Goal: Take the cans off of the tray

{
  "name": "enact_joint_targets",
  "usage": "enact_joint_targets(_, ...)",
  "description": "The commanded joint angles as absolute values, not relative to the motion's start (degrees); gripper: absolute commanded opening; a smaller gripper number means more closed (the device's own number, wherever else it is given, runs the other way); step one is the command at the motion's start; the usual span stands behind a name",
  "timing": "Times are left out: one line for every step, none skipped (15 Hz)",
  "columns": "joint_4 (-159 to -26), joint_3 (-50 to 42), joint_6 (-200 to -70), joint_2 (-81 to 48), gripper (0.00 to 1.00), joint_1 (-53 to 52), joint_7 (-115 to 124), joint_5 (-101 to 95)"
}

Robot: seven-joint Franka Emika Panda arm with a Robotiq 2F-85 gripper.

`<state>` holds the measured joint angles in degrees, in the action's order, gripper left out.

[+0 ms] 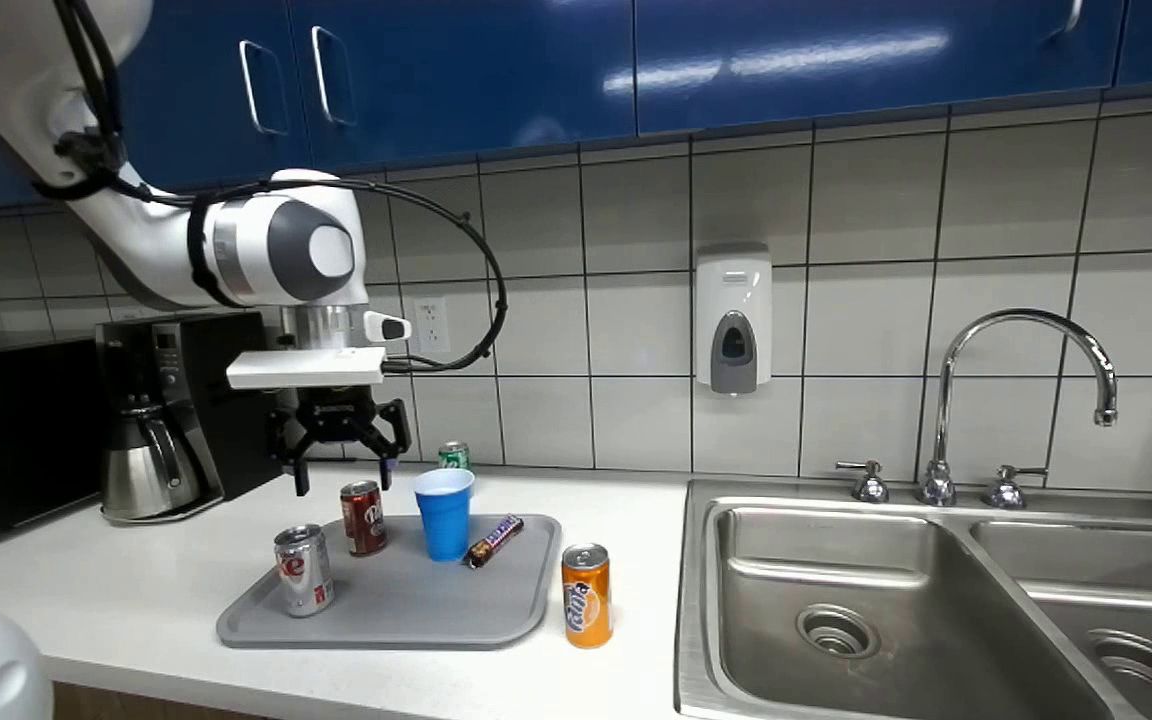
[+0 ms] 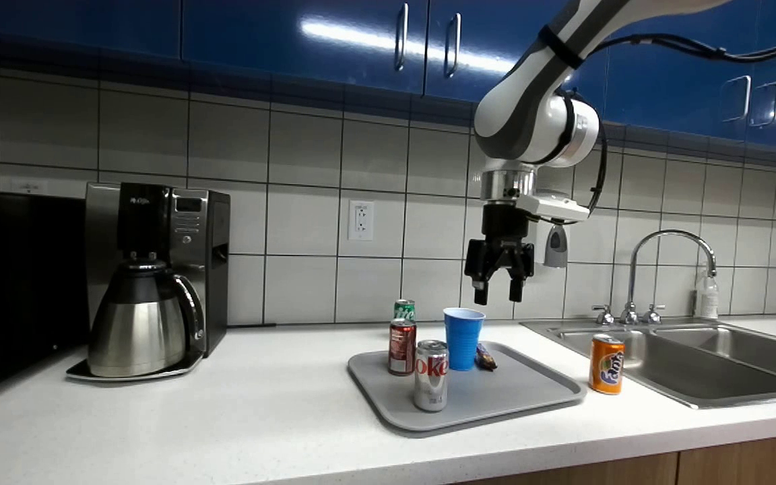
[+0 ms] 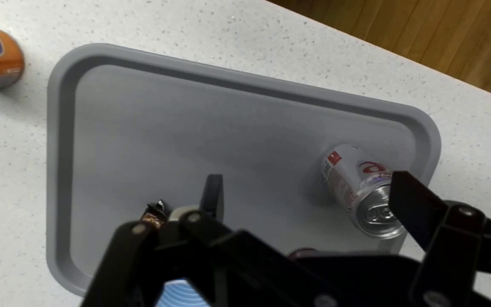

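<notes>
The fingers [image 3: 414, 205] of the Robotiq gripper [image 2: 498, 294] are spread wide and released, hanging in the air over the grey tray [image 1: 436, 600]. In the wrist view one of them partly overlaps the silver Coke can [image 1: 305, 571], which stands upright near a corner of the tray. Closer to the tiled wall [image 1: 541, 320], the dark red can [image 1: 363, 519] also stands on the tray. Near it is the blue cup [image 2: 463, 339], upright, with a wrapped candy bar [image 1: 493, 541] lying just beside. The orange Fanta can [image 1: 587, 596] is off the tray, upright on the white surface [image 1: 641, 600] between tray and steel sink [image 1: 698, 600]. Behind the cup, in an exterior view, a green can [image 1: 454, 456] shows its top, its base hidden. A coffee maker [image 2: 189, 256] stands well apart.
</notes>
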<state>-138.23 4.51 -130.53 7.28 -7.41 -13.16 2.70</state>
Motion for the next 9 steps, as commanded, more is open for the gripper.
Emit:
enact_joint_targets(-139.6, 6.3, -131.4, 9.0, 1.00, -8.8, -9.4, 4.7)
enact_joint_targets(-138.4, 5.8, -131.0, 7.3, 1.00, -8.3, -11.0, 3.2)
enact_joint_targets(-138.4, 6.0, -131.0, 7.3, 1.00, -8.7, -10.5, 3.5)
enact_joint_targets(-138.4, 6.2, -131.0, 7.3, 1.00, -8.8, -10.3, 3.6)
enact_joint_targets(-138.4, 6.2, -131.0, 7.3, 1.00, -8.8, -10.2, 3.7)
enact_joint_targets(-138.4, 6.2, -131.0, 7.3, 1.00, -8.8, -10.2, 3.7)
enact_joint_targets(-138.4, 6.2, -131.0, 7.3, 1.00, -8.8, -10.2, 3.7)
enact_joint_targets(-138.4, 6.2, -131.0, 7.3, 1.00, -8.8, -10.2, 3.7)
enact_joint_targets(-138.4, 6.2, -131.0, 7.3, 1.00, -8.8, -10.2, 3.7)
